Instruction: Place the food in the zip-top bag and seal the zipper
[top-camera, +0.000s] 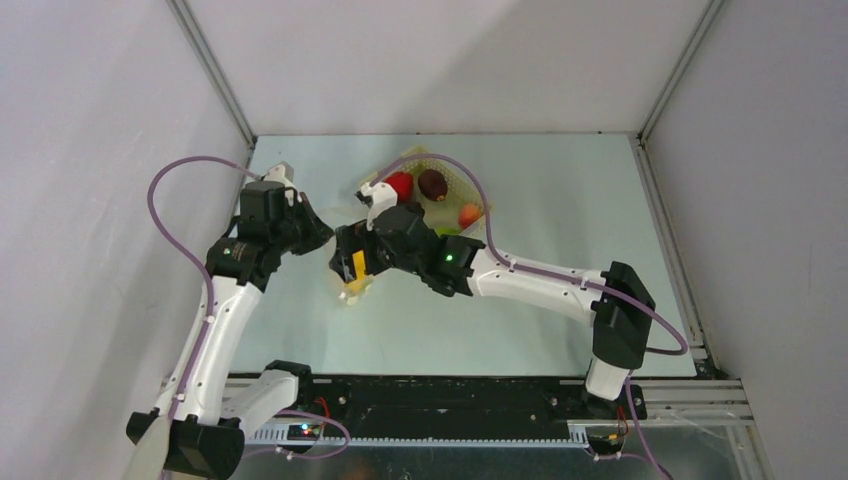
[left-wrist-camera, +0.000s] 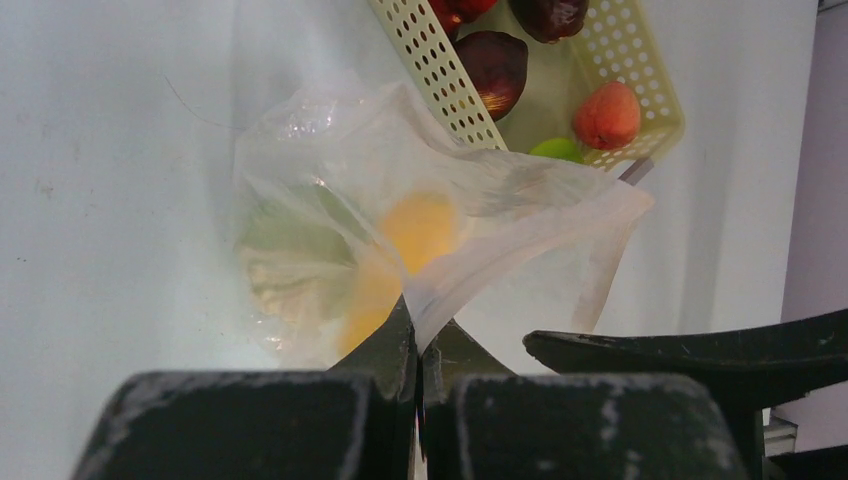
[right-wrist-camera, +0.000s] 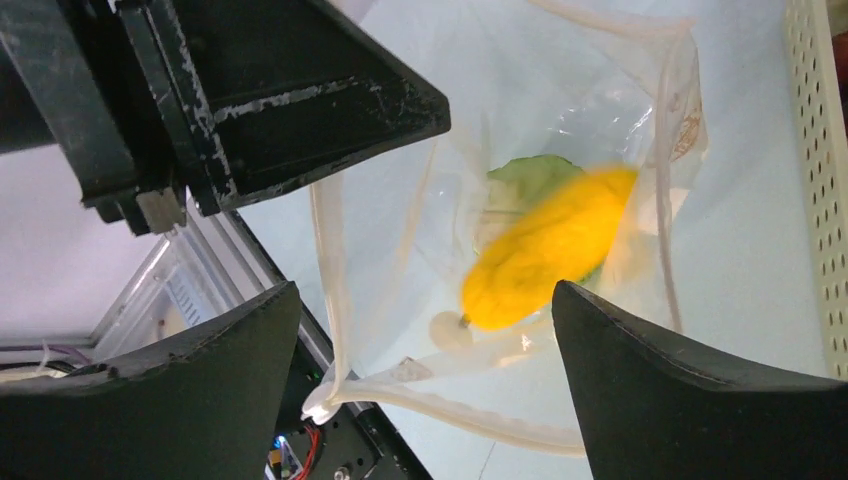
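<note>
Right wrist: right pincer (right-wrist-camera: 425, 300) wide open, empty, above yellow food piece (right-wrist-camera: 545, 250) in zip-top bag (right-wrist-camera: 620, 80), whose edge the closed left pincer (left-wrist-camera: 420, 345) clamps; the basket (left-wrist-camera: 440, 70) food (left-wrist-camera: 605, 115) likely next.

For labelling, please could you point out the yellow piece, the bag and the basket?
yellow piece (right-wrist-camera: 548, 262): right wrist view, its middle
bag (left-wrist-camera: 520, 200): left wrist view, upper sheet
basket (left-wrist-camera: 440, 75): left wrist view, side wall

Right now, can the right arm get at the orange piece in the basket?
Probably yes: the right gripper hangs open over the bag, the basket stands right beside it with its top open, and nothing covers the orange piece.
</note>
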